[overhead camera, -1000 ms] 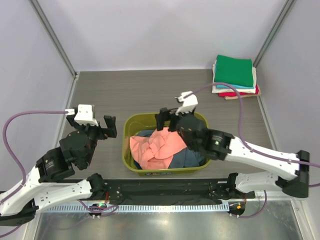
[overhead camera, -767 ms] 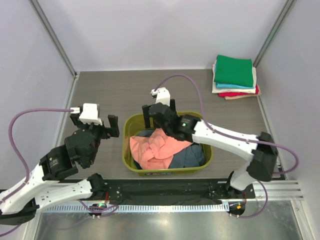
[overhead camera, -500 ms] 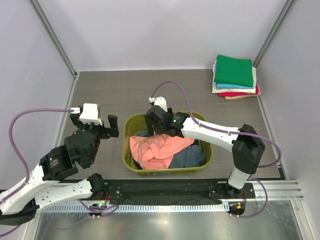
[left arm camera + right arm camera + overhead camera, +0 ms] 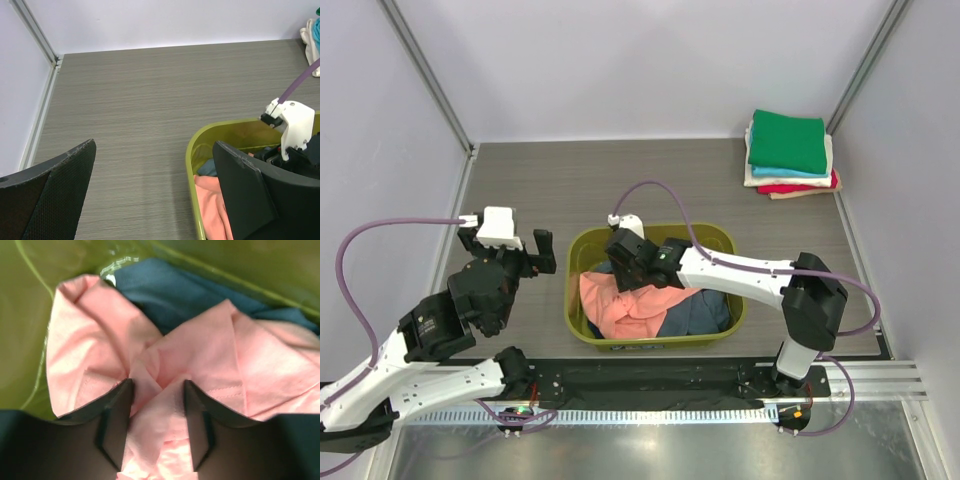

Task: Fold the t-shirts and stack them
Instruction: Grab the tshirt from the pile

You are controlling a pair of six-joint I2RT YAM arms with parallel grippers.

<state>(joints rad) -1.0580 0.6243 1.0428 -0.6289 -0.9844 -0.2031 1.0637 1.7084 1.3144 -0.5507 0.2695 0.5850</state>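
On the table [image 4: 570, 190], seen from above, a green tub [image 4: 720, 238] stands near the front edge between the two arms. A crumpled pink t-shirt [image 4: 630, 305] lies in it over a blue t-shirt [image 4: 700, 312], of which only patches show. The right gripper [image 4: 625, 270] reaches down into the tub's far left part, onto the pink cloth; its own body hides its fingertips here. The left gripper [image 4: 506, 250] hangs to the left of the tub, clear of it, its jaws spread wide and holding nothing. A pile of folded t-shirts [image 4: 788, 145], green on top, sits at the far right corner; the lower layers show only as thin edges.

From the left wrist, the two wide-apart fingers [image 4: 50, 195] frame bare table. The tub is cut off at the right, and only a strip of pink shows inside it.

From the right wrist, the two dark fingers stand partway closed on either side of a raised fold of the pink t-shirt. Cloth fills the gap between them, but whether it is truly pinched cannot be told. The blue t-shirt lies beyond, against the tub's wall.
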